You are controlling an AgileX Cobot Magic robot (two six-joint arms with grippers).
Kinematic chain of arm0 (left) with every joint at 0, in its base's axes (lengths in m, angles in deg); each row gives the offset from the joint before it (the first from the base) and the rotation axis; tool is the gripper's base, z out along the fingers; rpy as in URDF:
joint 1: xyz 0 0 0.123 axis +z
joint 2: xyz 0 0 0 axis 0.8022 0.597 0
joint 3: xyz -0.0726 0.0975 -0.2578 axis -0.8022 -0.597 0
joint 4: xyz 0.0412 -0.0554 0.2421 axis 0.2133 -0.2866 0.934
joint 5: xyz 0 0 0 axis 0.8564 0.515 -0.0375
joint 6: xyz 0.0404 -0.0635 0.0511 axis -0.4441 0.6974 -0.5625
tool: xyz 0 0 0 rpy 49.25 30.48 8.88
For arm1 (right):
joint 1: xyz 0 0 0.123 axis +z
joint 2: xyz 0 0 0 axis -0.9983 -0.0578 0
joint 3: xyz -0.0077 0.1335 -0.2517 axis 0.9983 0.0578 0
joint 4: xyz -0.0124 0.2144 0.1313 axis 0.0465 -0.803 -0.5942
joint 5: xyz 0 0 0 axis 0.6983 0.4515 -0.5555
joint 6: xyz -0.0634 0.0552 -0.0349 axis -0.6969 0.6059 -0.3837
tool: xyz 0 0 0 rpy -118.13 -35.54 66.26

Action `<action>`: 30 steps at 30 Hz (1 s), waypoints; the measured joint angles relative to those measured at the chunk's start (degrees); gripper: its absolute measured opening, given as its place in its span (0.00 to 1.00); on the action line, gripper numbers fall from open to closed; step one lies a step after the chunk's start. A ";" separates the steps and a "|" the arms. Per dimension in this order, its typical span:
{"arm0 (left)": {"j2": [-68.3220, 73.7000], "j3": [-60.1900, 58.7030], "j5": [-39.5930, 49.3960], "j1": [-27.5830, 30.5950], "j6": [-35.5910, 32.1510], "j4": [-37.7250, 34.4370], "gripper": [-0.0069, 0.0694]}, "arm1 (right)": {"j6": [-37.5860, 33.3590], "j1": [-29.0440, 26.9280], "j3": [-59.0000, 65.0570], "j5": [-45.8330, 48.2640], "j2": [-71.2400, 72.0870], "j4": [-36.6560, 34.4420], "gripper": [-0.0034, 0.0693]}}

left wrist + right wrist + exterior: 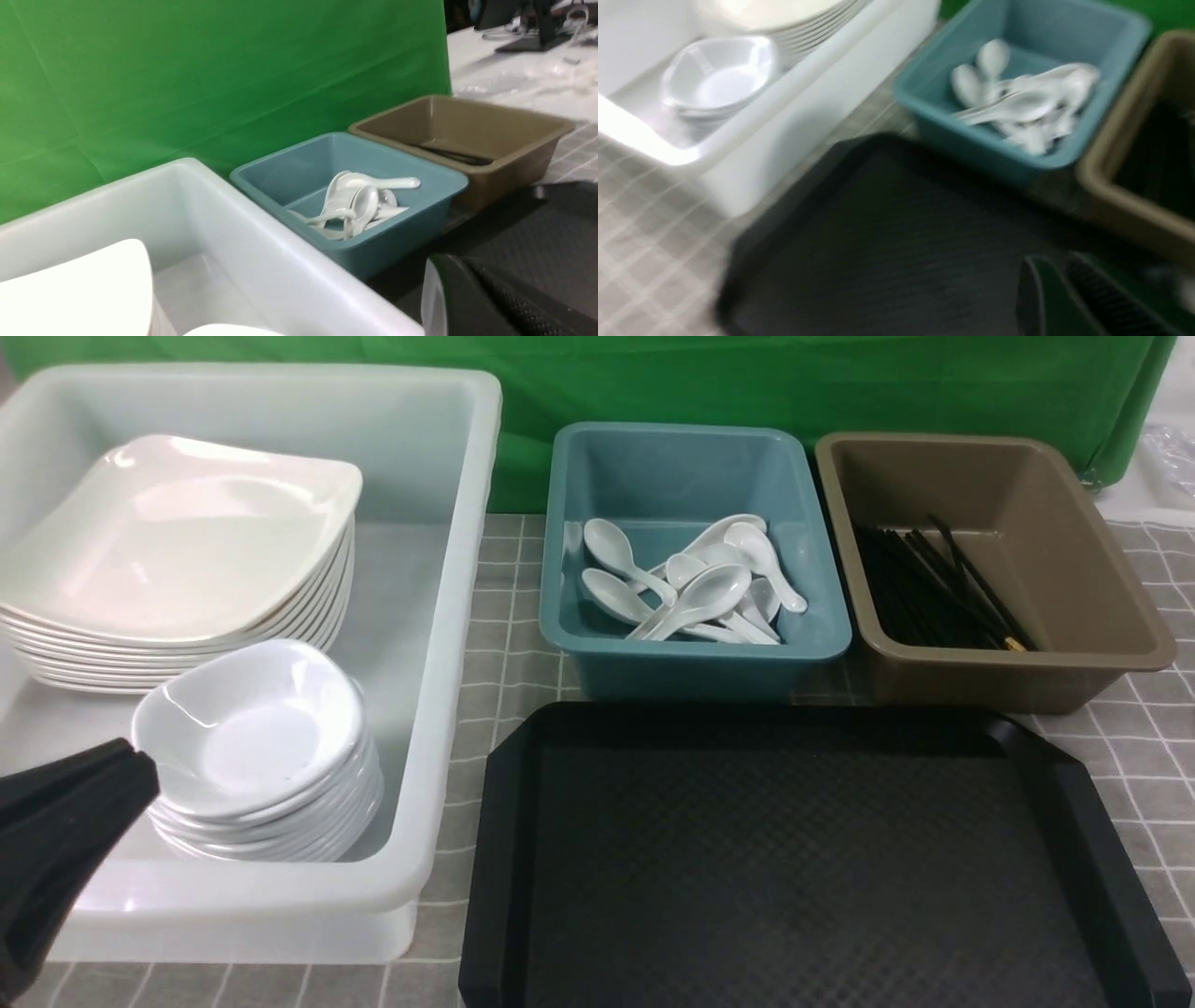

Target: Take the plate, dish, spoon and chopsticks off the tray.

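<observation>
- The tray point(803, 859) lies bare on the checked cloth, in front of the teal bin point(695, 560) and brown bin point(990, 569).
- The left gripper point(131, 770) is pressed shut, holding nothing, its tip beside the stacked dishes point(261, 747) in the white tub point(448, 616).
- The right gripper point(1064, 298) hangs over the tray; the blur hides its jaw gap.
- Plates point(177, 541), spoons point(691, 583) and chopsticks point(943, 588) sit in their bins.

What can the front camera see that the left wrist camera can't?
Only the front view shows the whole black tray with nothing on it, the full stack of plates and the stack of small dishes. Only the left wrist view shows the cluttered white table beyond the green cloth. Both show the white tub, the teal bin of spoons and the brown bin of chopsticks.
</observation>
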 joint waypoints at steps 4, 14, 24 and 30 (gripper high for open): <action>0.00 -0.20 0.36 0.00 0.00 1.79 0.11 | -3.83 -8.21 9.95 -3.16 10.91 3.63 0.14; 0.00 -0.20 0.51 0.00 -0.17 2.67 0.11 | 0.05 -19.96 35.89 -13.02 30.21 2.68 0.08; 0.00 -0.20 0.50 0.00 -0.22 2.95 0.11 | 9.32 -22.39 51.01 -23.60 34.86 4.86 0.07; 0.00 -0.20 0.57 0.00 -0.51 3.53 0.11 | 10.14 -22.44 51.01 -24.50 34.86 5.73 0.07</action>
